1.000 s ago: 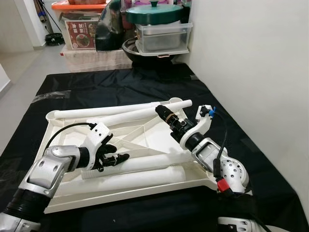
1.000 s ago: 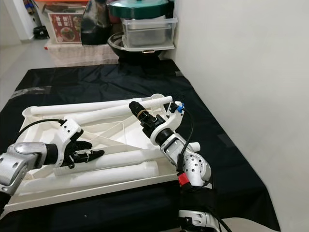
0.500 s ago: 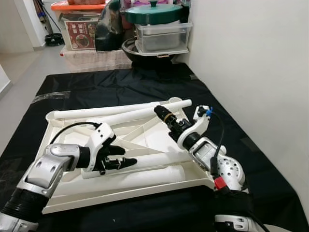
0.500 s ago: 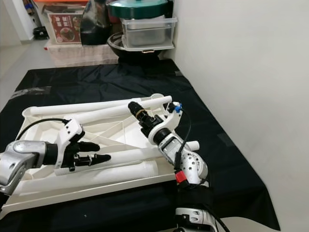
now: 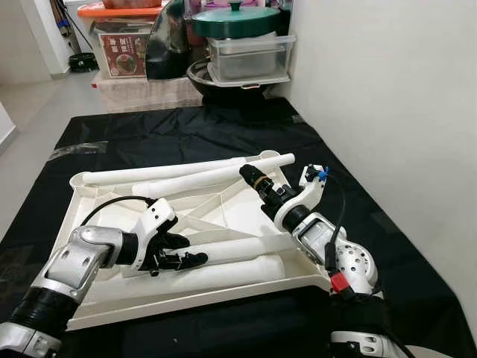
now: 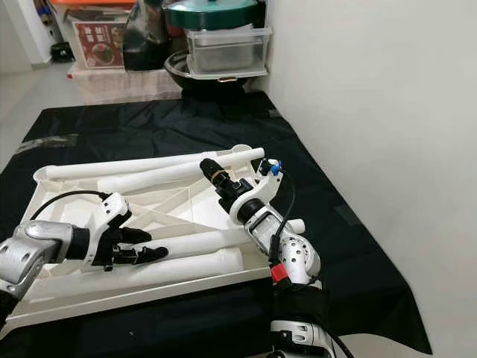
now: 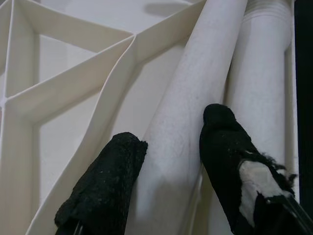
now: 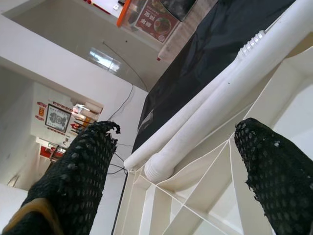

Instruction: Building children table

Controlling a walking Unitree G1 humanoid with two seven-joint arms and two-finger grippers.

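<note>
Black cloth [image 5: 186, 134] covers the work table, and the biggest thing on it is the white plastic tabletop [image 5: 223, 201], lying upside down so the ribbed underside faces up. It sits roughly in the middle of the cloth, with the white wall [image 5: 387, 97] off to the robot's right.

Four white tube legs are lying loose in the tray of the tabletop. Two long ones [image 5: 186, 173] sit side by side along the far edge, touching each other. Two more are near the close edge: the near leg [image 5: 238, 272] lies right against the rim, and the gripped leg [image 5: 246, 247] lies just beside it, a bit further in.

Past the cloth there's household stuff stacked against the wall: a clear storage box [image 5: 250, 58] with a green pot lid [image 5: 237, 19] on top, and a red printed carton [image 5: 124, 56] to the left of it.

The left gripper [image 5: 179, 252] is low down over the near part of the tabletop. In the left wrist view its fingers [image 7: 105, 183] are partly open with the gripped leg between them, one finger pressed against each side of the tube.

The right gripper [image 5: 257, 179] is stretched out toward the far right corner, close to the two long legs. In the right wrist view its fingers [image 8: 73, 176] are spread wide with nothing in them.
</note>
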